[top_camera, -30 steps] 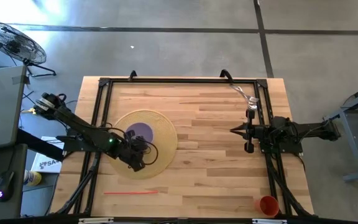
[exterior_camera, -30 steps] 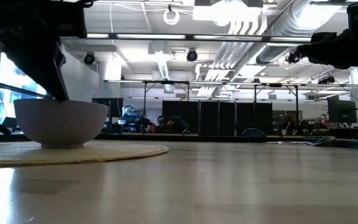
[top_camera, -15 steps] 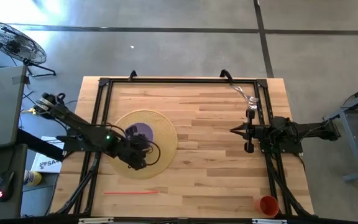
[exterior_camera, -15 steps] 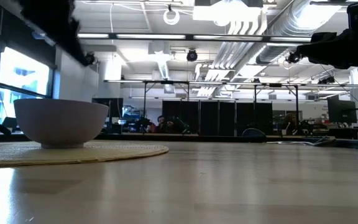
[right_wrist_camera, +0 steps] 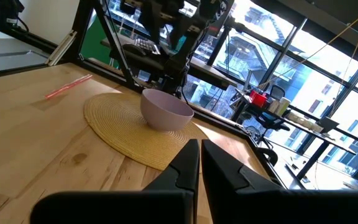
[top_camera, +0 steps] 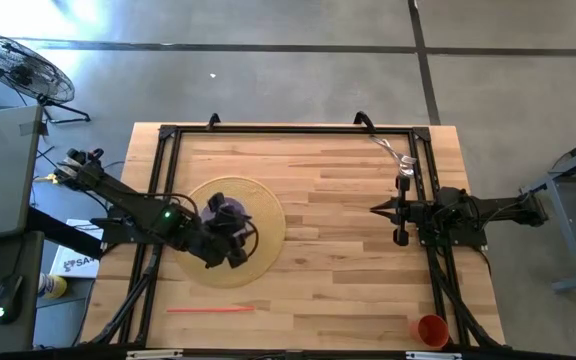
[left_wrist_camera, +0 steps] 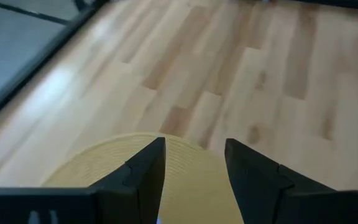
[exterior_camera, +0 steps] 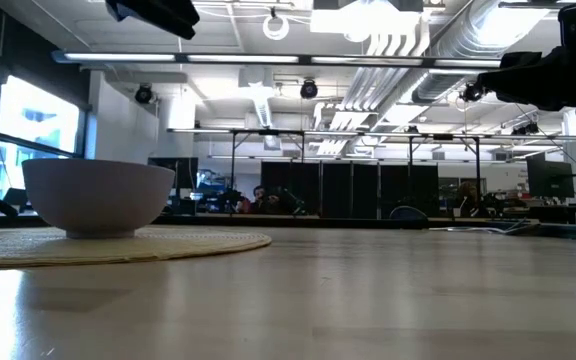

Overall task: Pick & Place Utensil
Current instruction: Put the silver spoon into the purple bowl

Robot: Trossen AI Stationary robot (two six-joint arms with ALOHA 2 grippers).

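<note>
A silvery utensil (top_camera: 392, 152) lies on the table at the far right, beside the black frame. A lavender bowl (top_camera: 227, 211) stands on a round woven mat (top_camera: 260, 228) at the left; both also show in the low view, bowl (exterior_camera: 98, 195) on mat (exterior_camera: 168, 243). My left gripper (top_camera: 236, 243) hovers above the mat on the bowl's near side, open and empty; its fingers (left_wrist_camera: 146, 168) frame the mat's edge (left_wrist_camera: 188, 168). My right gripper (top_camera: 376, 210) waits shut and empty at the right, pointing toward the bowl (right_wrist_camera: 166, 109).
A thin red straw (top_camera: 211, 309) lies near the table's near edge on the left, and an orange cup (top_camera: 430, 329) stands at the near right corner. A black frame (top_camera: 288, 129) runs round the table. Bare wood lies between the mat and my right arm.
My left gripper has risen from beside the bowl's rim to well above it, drifting a little toward the table's right. The bowl and mat have stayed put. My right arm has kept still.
</note>
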